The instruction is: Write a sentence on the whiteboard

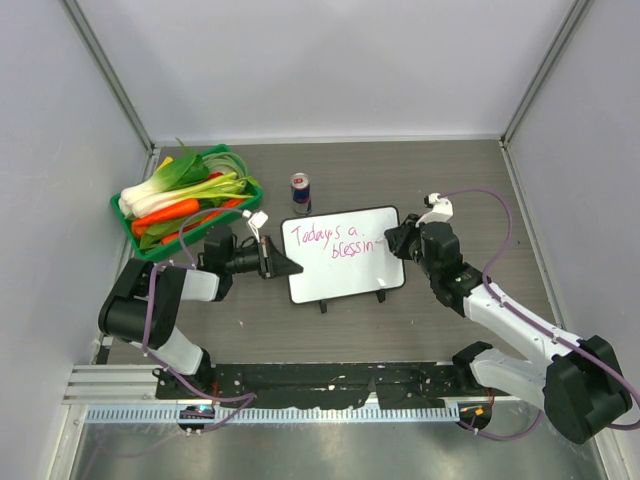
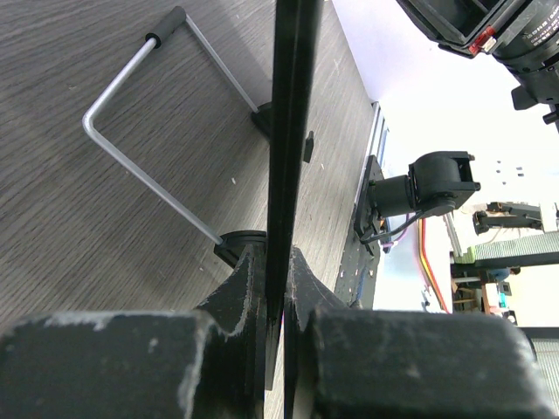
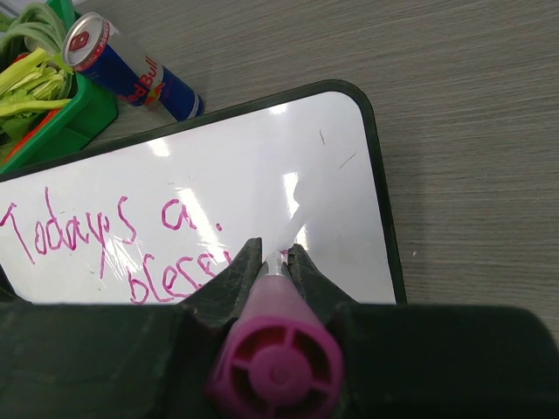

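Grey wood-grain table (image 1: 450, 170) with whiteboard (image 1: 340, 282), drink can (image 1: 300, 193), green vegetable basket (image 1: 130, 230).

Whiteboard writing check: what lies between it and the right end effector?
A pink marker, clamped in the right end effector, tip toward the whiteboard; right wrist view.

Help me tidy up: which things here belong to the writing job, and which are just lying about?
In the job: board; sentence; marker, gripped by the right hand; left hand, clamped on the board's edge.
Lying about: can; basket; vegetables in it.
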`<control>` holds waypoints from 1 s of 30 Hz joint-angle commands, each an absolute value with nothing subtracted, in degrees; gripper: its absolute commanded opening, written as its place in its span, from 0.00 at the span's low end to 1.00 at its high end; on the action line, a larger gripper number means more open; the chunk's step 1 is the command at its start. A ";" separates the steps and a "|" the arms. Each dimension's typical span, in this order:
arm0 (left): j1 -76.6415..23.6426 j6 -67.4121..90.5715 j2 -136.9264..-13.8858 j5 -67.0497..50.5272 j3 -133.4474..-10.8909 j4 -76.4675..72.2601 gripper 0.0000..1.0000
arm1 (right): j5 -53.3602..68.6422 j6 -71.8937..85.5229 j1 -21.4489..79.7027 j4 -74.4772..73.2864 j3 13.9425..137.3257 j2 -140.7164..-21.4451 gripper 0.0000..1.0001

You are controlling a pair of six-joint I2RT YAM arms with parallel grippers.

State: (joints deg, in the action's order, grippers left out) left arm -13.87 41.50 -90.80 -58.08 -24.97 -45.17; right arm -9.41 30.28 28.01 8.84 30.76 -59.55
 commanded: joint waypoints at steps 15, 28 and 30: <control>-14.06 39.99 -92.02 -54.23 -25.31 -41.48 0.00 | -9.31 29.71 27.86 7.56 28.65 -57.22 0.01; -14.06 39.99 -91.93 -54.14 -25.23 -41.40 0.00 | -13.27 29.27 27.86 6.94 30.23 -57.57 0.00; -14.06 39.99 -91.93 -54.14 -25.31 -41.31 0.00 | -13.62 29.27 27.77 6.94 30.76 -57.57 0.01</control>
State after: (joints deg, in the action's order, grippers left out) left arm -13.87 41.50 -90.80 -58.06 -24.97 -45.19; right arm -9.96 30.28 28.01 7.68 29.26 -58.00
